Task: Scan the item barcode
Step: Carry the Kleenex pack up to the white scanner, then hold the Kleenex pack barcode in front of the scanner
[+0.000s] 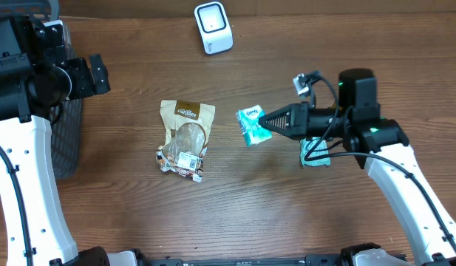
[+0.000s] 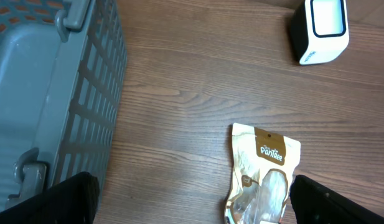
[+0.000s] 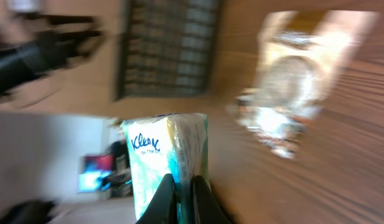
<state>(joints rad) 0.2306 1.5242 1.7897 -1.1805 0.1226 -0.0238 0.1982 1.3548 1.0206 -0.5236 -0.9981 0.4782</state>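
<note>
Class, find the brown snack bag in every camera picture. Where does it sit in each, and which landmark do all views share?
Overhead: the snack bag lies left of centre.
Left wrist: the bag is at lower right, cut by the bottom edge.
Right wrist: the bag is at upper right, blurred.
Shared landmark: the grey basket.

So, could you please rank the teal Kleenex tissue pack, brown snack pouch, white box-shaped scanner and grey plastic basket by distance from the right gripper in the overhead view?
1. Teal Kleenex tissue pack: pinched in the right gripper.
2. Brown snack pouch: flat on the table's middle.
3. White box-shaped scanner: at the table's far edge.
4. Grey plastic basket: farthest, at the opposite side.
</note>
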